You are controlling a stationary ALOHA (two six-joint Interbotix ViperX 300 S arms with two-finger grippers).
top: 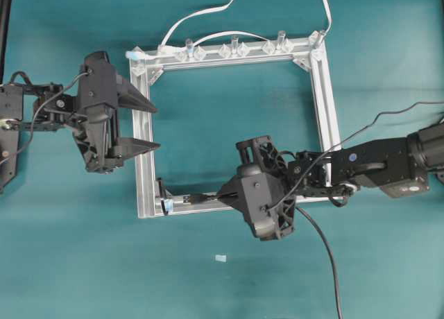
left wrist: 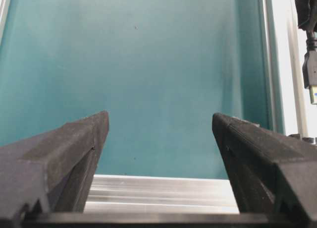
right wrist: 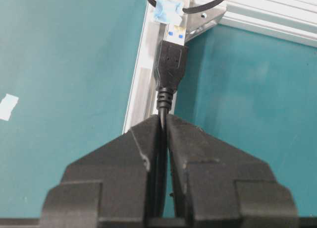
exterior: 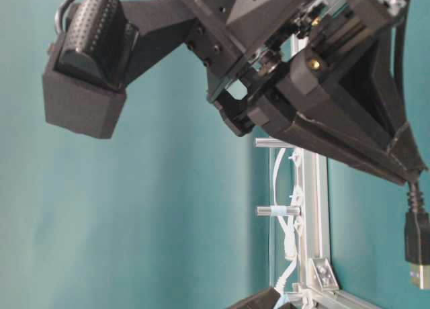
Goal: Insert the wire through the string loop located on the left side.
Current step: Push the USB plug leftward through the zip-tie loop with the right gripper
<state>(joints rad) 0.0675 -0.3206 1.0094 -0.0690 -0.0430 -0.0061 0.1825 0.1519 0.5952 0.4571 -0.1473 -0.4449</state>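
The wire ends in a black plug (right wrist: 171, 64) with a metal tip, and my right gripper (right wrist: 162, 121) is shut on the cable just behind it. The tip sits right at the pale blue tape tab (right wrist: 167, 11), where the thin dark string loop (right wrist: 200, 10) arcs over the frame's corner. From overhead the plug (top: 196, 197) lies along the bottom rail, pointing at the string loop (top: 161, 191), with my right gripper (top: 220, 194) behind it. My left gripper (top: 156, 128) is open and straddles the left rail. Its fingers (left wrist: 99, 126) hold nothing, and the plug (left wrist: 311, 74) hangs at that view's edge.
A square aluminium frame (top: 322, 90) lies on the teal table. Clear pegs (top: 232, 45) and a white flat cable (top: 201, 14) run along its far rail. A white tape scrap (top: 220, 258) lies in front. The table-level view shows the plug (exterior: 416, 245) at the right edge, clear of the rail (exterior: 312, 208) seen there.
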